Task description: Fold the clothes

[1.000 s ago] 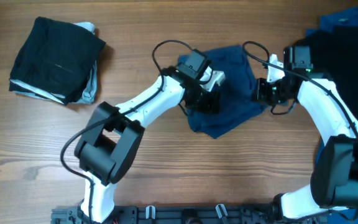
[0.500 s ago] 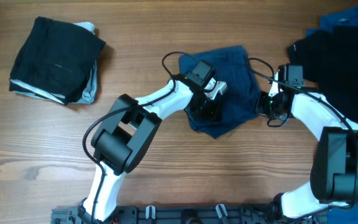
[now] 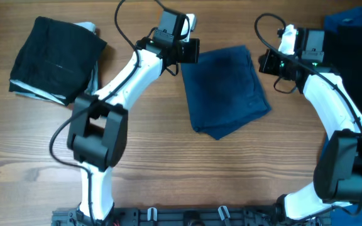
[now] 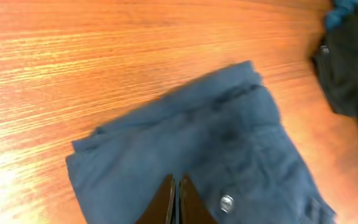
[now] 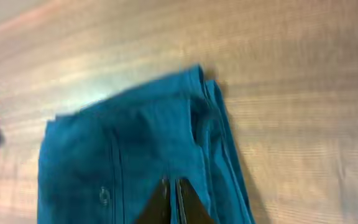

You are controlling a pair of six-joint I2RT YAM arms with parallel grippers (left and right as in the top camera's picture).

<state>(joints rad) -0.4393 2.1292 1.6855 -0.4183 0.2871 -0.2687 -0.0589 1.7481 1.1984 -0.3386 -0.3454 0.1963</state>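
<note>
A dark navy garment (image 3: 225,88) lies folded in a rough rectangle at the table's middle; it also fills the left wrist view (image 4: 229,149) and looks teal in the right wrist view (image 5: 129,155). My left gripper (image 3: 192,53) hovers by its far left corner, shut (image 4: 176,190) and holding nothing. By the far right corner, my right gripper (image 3: 267,61) is likewise shut (image 5: 171,190) with nothing in it. Other clothes: a folded black piece (image 3: 55,59) lies on a pale blue one (image 3: 92,88) at the left.
A loose black garment (image 3: 351,56) and a bright blue one (image 3: 351,16) lie at the far right edge. Bare wooden table (image 3: 168,163) stretches in front of the navy piece.
Both grippers have risen off the navy garment and drawn back to its far corners. The garment lies much as before.
</note>
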